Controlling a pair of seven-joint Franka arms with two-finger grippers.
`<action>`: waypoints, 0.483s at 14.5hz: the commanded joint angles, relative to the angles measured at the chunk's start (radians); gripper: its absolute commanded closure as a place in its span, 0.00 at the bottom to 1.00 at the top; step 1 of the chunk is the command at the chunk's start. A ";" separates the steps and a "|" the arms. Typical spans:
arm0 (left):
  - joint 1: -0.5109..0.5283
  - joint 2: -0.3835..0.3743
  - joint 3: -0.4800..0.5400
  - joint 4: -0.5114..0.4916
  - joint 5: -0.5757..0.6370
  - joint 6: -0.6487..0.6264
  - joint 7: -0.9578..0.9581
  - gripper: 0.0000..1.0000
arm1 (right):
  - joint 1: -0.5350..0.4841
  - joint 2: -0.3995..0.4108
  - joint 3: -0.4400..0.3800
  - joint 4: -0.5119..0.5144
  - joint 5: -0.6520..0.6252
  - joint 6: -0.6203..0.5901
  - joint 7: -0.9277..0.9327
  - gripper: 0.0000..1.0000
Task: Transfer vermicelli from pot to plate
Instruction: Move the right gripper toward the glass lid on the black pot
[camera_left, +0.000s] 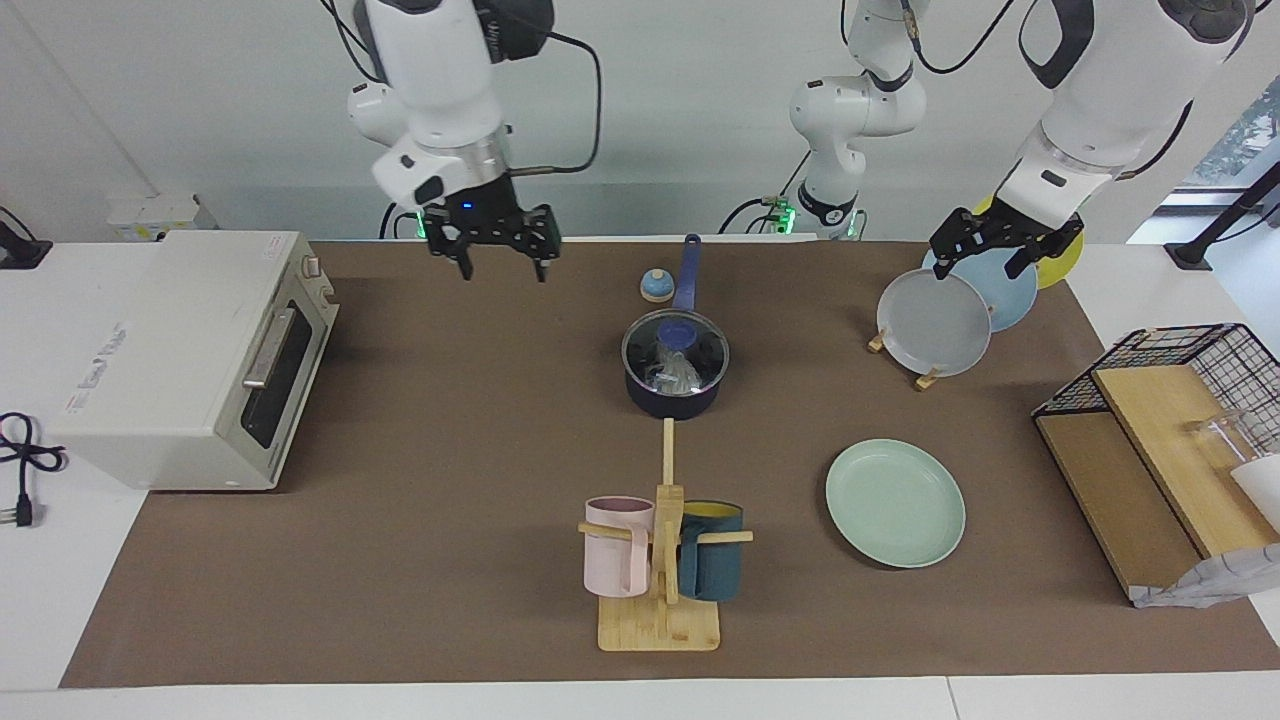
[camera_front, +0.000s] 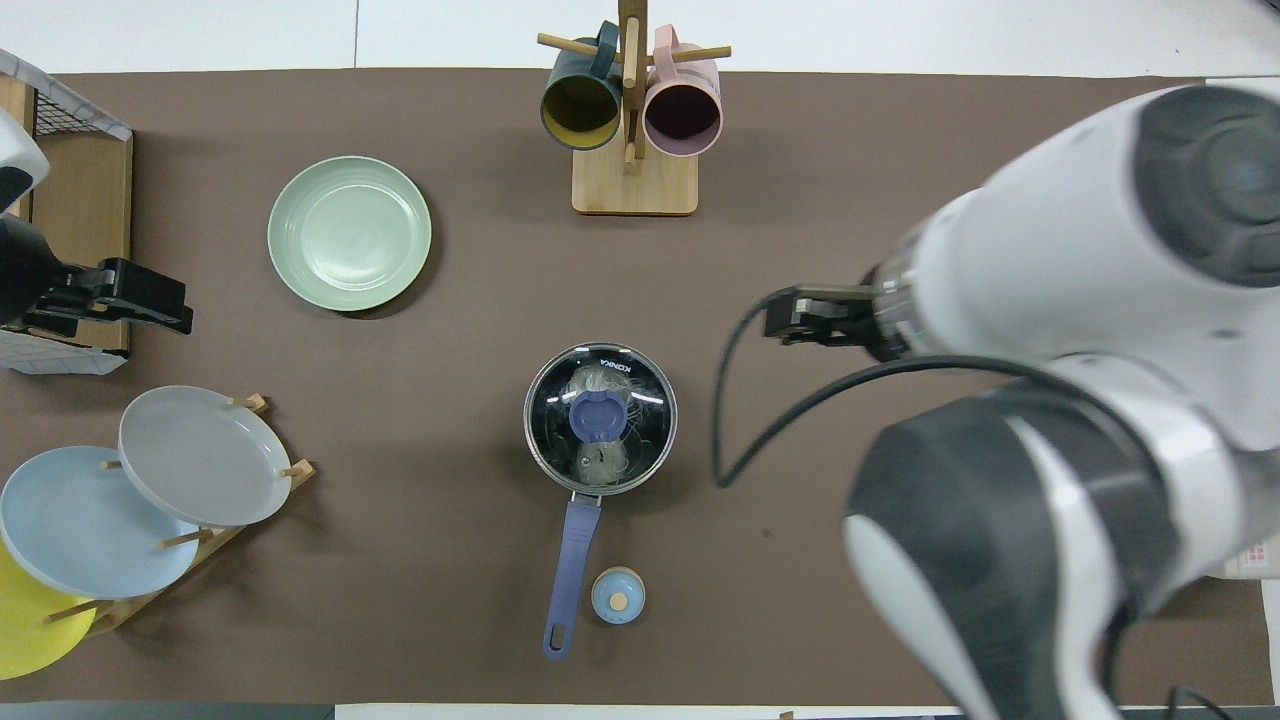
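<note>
Sitting at the middle of the brown counter (camera_left: 450, 560) is the dark navy pot (camera_left: 675, 365), its long blue handle pointing toward the robots. A glass lid (camera_front: 600, 417) with a blue knob covers the pot, and through the glass the vermicelli (camera_left: 680, 372) shows as a pale translucent bundle inside. The mint-green plate (camera_left: 895, 502) lies flat and bare, farther from the robots than the pot and toward the left arm's end of the counter, well apart from the pot.

The right hand (camera_left: 503, 260) hangs in the air above the counter between the toaster oven (camera_left: 190, 360) and the pot, its fingers spread wide and holding nothing. The left hand (camera_left: 985, 260) hovers high above the left arm's end of the counter; whether its fingers are spread or closed cannot be told.

A small round blue timer (camera_left: 656, 287) stands just beside the pot's handle. A wooden mug stand (camera_left: 660, 600), farther from the robots than the pot, carries a pink mug (camera_left: 617, 545) and a dark teal mug (camera_left: 712, 550). A wire basket (camera_left: 1190, 400) sits at the left arm's end.
</note>
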 joint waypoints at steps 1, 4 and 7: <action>0.009 -0.031 -0.005 -0.038 0.012 0.020 -0.001 0.00 | 0.134 0.147 -0.004 0.073 -0.015 0.085 0.152 0.00; 0.009 -0.031 -0.005 -0.038 0.014 0.020 -0.003 0.00 | 0.217 0.227 -0.003 0.056 -0.051 0.197 0.272 0.00; 0.009 -0.031 -0.005 -0.038 0.012 0.020 -0.004 0.00 | 0.245 0.248 -0.003 0.018 -0.081 0.257 0.280 0.00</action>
